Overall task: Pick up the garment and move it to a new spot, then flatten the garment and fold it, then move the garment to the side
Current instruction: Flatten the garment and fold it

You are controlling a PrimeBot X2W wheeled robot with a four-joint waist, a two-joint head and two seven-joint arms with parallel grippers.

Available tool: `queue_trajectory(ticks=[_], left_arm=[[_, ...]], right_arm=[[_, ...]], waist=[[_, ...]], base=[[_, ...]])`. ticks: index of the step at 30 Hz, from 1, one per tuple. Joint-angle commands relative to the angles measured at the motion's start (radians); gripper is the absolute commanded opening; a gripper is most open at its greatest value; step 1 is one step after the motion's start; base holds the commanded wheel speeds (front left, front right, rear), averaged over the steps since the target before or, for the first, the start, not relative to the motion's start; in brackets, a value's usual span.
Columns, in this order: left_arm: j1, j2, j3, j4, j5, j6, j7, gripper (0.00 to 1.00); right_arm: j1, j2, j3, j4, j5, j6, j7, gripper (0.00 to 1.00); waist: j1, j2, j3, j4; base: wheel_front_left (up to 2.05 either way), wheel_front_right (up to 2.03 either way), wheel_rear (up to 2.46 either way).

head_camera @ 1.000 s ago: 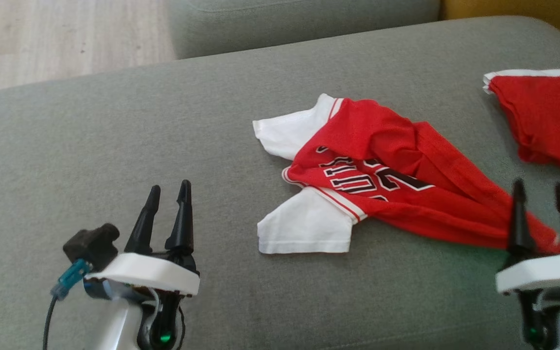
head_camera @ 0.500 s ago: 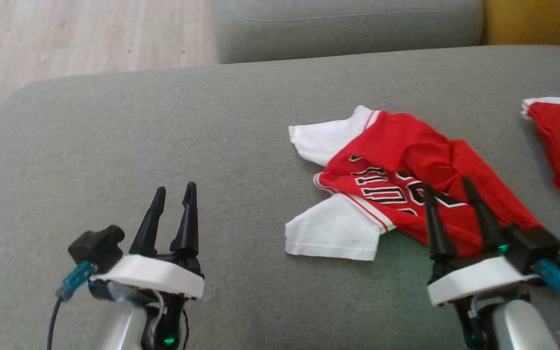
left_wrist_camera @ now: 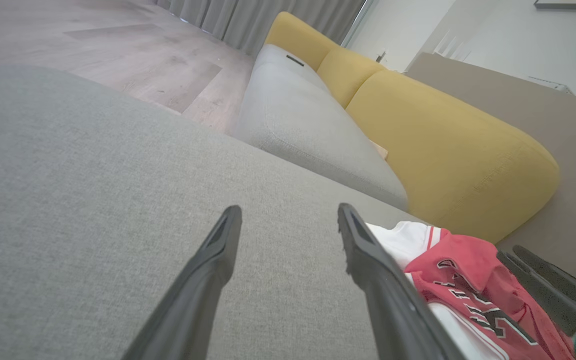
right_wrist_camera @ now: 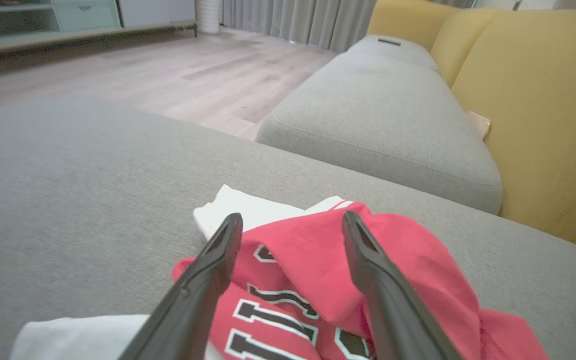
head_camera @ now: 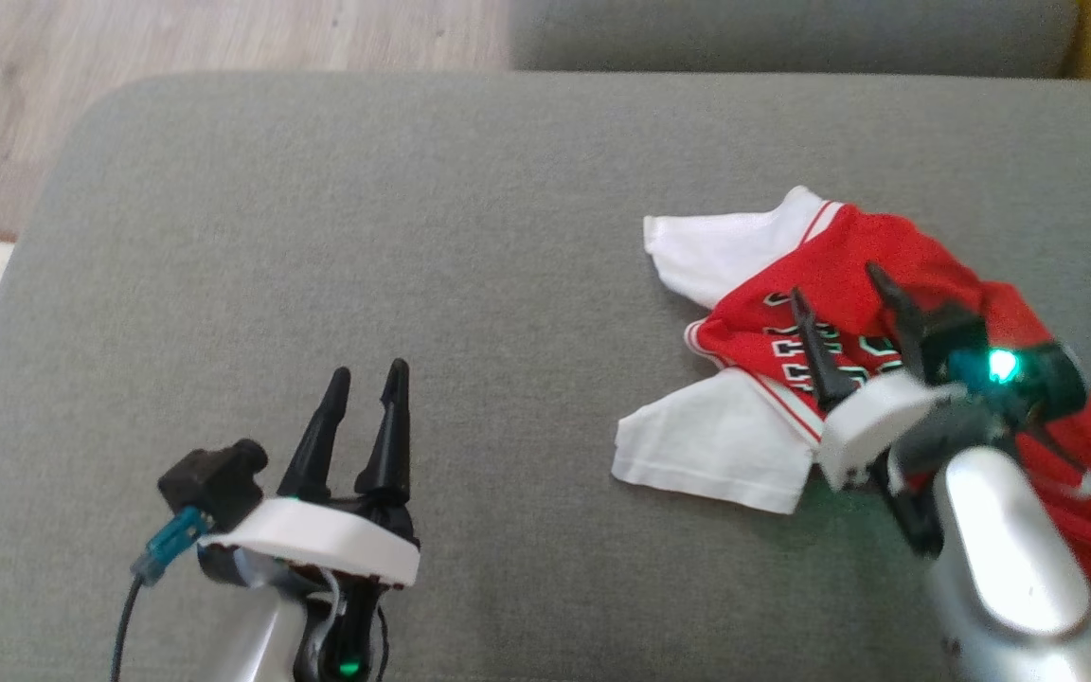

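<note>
— Head view: what has changed?
— The right fingers (head_camera: 813, 346) have swung in over the red-and-white jersey (head_camera: 849, 237) and now hover spread above its crumpled chest. The left fingers (head_camera: 392, 426) stay spread and empty, the jersey well off to their right.
— Meaning?
— Pick-up looks imminent. Nothing is gripped, and the jersey lies on the grey sofa cushion (head_camera: 413, 237).
— Any writing?
— Black-and-white block characters beneath the right fingertips, creased and unreadable.

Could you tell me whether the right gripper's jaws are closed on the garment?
No, the right gripper has its jaws wide apart over the garment, pinching nothing.
</note>
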Motion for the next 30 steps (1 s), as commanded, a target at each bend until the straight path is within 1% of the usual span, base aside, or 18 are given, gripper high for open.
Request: queue_trajectory(ticks=[1, 6, 11, 14, 15, 16, 17, 18, 20, 23, 26, 27, 30], left_arm=[[-0.058, 0.003, 0.017, -0.032, -0.009, 0.006, -0.008, 1.00], [-0.074, 0.003, 0.000, -0.035, -0.021, 0.012, -0.008, 1.00], [-0.081, 0.003, 0.002, -0.035, -0.021, 0.012, -0.008, 1.00], [-0.079, 0.003, 0.013, -0.033, -0.020, 0.013, -0.008, 1.00], [-0.076, 0.003, 0.015, -0.030, -0.016, 0.013, -0.008, 1.00], [-0.075, 0.003, 0.014, -0.028, -0.014, 0.013, -0.008, 1.00], [-0.076, 0.003, 0.015, -0.027, -0.011, 0.013, -0.008, 1.00], [-0.076, 0.003, 0.016, -0.027, -0.009, 0.014, -0.008, 1.00], [-0.077, 0.003, 0.024, -0.027, -0.004, 0.014, -0.008, 1.00], [-0.081, 0.003, 0.031, -0.027, 0.005, 0.012, -0.008, 1.00], [-0.085, 0.003, 0.032, -0.030, 0.010, 0.011, -0.008, 1.00], [-0.085, 0.003, 0.032, -0.030, 0.010, 0.011, -0.008, 1.00], [-0.092, 0.003, 0.022, -0.032, 0.008, 0.009, -0.008, 1.00]], right_arm=[[-0.101, -0.016, 0.002, 0.041, -0.028, 0.007, 0.031, 1.00], [-0.218, -0.022, -0.015, 0.195, -0.049, 0.007, 0.093, 1.00], [-0.297, -0.030, 0.018, 0.353, -0.052, 0.007, 0.201, 1.00], [-0.323, -0.027, 0.051, 0.444, -0.040, 0.007, 0.256, 1.00], [-0.338, -0.024, 0.056, 0.495, -0.038, 0.007, 0.274, 1.00], [-0.344, -0.021, 0.052, 0.517, -0.035, 0.007, 0.277, 0.74], [-0.350, -0.016, 0.046, 0.536, -0.030, 0.007, 0.275, 0.31], [-0.357, -0.012, 0.042, 0.551, -0.031, 0.007, 0.269, 0.00], [-0.371, -0.003, 0.035, 0.573, -0.036, 0.007, 0.240, 0.00], [-0.396, 0.008, 0.011, 0.585, -0.049, 0.007, 0.162, 0.00], [-0.438, 0.017, -0.014, 0.583, -0.066, 0.007, 0.074, 0.00], [-0.438, 0.017, -0.014, 0.583, -0.066, 0.007, 0.074, 0.00], [-0.495, 0.023, -0.036, 0.574, -0.074, 0.007, -0.016, 0.00]], waist=[[0.0000, 0.0000, 0.039, 0.032], [0.0000, 0.0000, 0.072, 0.058], [0.0000, 0.0000, 0.091, 0.061], [0.0000, 0.0000, 0.092, 0.051], [0.0000, 0.0000, 0.090, 0.042], [0.0000, 0.0000, 0.090, 0.039], [0.0000, 0.0000, 0.089, 0.035], [0.0000, 0.0000, 0.089, 0.031], [0.0000, 0.0000, 0.089, 0.022], [0.0000, 0.0000, 0.090, 0.015], [0.0000, 0.0000, 0.094, 0.012], [0.0000, 0.0000, 0.094, 0.012], [0.0000, 0.0000, 0.102, 0.021]], base=[[0.00, 0.00, 0.00], [0.00, 0.00, 0.00], [0.00, 0.00, 0.00], [0.00, 0.00, 0.00], [0.00, 0.00, 0.00], [0.00, 0.00, 0.00], [0.00, 0.00, 0.00], [0.00, 0.00, 0.00], [0.00, 0.00, 0.00], [0.00, 0.00, 0.00], [0.00, 0.00, 0.00], [0.00, 0.00, 0.00], [0.00, 0.00, 0.00]])
